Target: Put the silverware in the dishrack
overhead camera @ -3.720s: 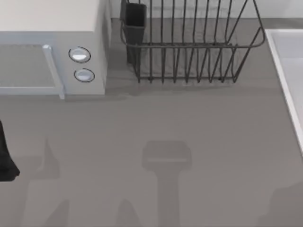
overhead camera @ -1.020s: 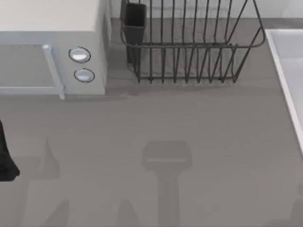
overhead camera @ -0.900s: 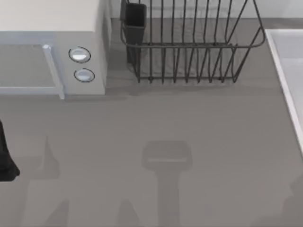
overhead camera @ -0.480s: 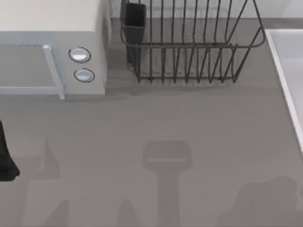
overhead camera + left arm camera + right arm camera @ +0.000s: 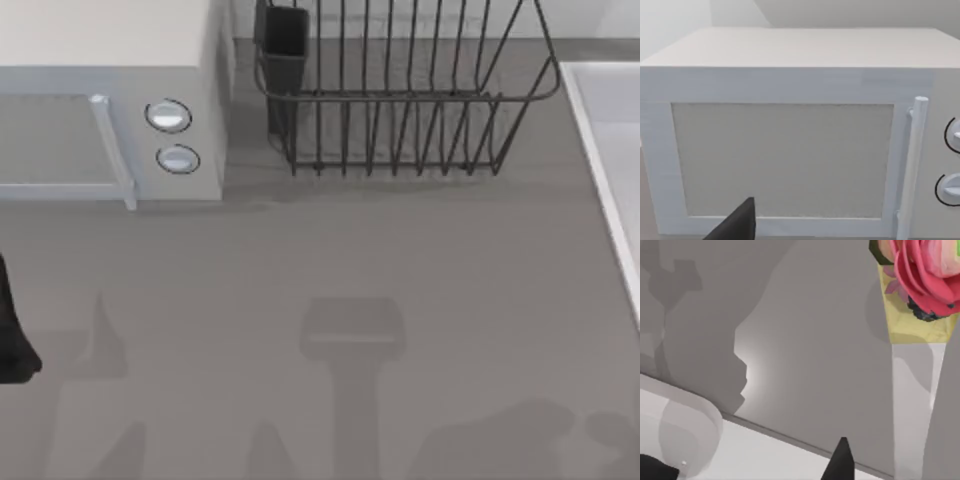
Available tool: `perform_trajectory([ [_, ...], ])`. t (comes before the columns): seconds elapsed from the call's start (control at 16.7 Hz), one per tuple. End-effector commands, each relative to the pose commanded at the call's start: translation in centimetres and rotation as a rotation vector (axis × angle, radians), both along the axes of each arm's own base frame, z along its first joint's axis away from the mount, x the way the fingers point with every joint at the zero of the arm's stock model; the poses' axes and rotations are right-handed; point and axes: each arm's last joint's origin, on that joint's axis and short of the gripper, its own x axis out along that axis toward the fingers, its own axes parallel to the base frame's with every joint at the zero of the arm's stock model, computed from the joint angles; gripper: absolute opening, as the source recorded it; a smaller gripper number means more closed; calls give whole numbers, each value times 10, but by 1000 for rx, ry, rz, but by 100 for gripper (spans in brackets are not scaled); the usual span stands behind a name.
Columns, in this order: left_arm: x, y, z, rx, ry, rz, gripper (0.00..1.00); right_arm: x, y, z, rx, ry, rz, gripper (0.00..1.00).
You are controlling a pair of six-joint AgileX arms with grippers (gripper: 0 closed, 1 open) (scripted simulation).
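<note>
The dishrack (image 5: 400,110), a dark wire rack with upright tines, stands at the back of the table, with its dark utensil cup (image 5: 285,40) at its left corner. The silverware is out of view. My left arm (image 5: 10,340) rests at the table's left edge, and a dark tip of the left gripper (image 5: 737,225) faces the microwave door. A dark tip of the right gripper (image 5: 840,462) hangs over a white rim (image 5: 765,450) and a grey surface.
A white microwave (image 5: 100,100) with two round knobs (image 5: 168,116) stands left of the rack. A white basin rim (image 5: 600,170) runs along the table's right edge. A pink flower picture (image 5: 920,280) is in the right wrist view.
A shadow at the table's bottom right has spread leftward and grown. The left arm, rack and microwave have not moved.
</note>
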Motion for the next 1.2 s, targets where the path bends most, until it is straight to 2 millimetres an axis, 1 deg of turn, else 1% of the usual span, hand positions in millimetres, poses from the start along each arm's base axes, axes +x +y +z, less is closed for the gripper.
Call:
perform_trajectory([
  [0.18, 0, 0, 0, 0, 0, 0, 100, 3, 2, -1, -13, -4, 2, 0],
  [0.3, 0, 0, 0, 0, 0, 0, 100, 13, 9, 3, -76, -41, 7, 0],
  [0.42, 0, 0, 0, 0, 0, 0, 100, 31, 24, 7, -171, -116, 21, 0],
  [0.54, 0, 0, 0, 0, 0, 0, 100, 54, 51, 12, -271, -238, 44, 0],
  [0.66, 0, 0, 0, 0, 0, 0, 100, 76, 93, 18, -347, -411, 73, 0],
  [0.78, 0, 0, 0, 0, 0, 0, 100, 90, 148, 26, -371, -625, 93, 0],
  [0.84, 0, 0, 0, 0, 0, 0, 100, 91, 179, 31, -357, -741, 96, 0],
  [0.9, 0, 0, 0, 0, 0, 0, 100, 89, 210, 36, -327, -858, 91, 0],
  [1.02, 0, 0, 0, 0, 0, 0, 100, 73, 267, 50, -218, -1081, 53, 0],
  [1.14, 0, 0, 0, 0, 0, 0, 100, 48, 311, 66, -68, -1265, -21, 0],
  [1.2, 0, 0, 0, 0, 0, 0, 100, 34, 328, 74, 11, -1337, -69, 0],
])
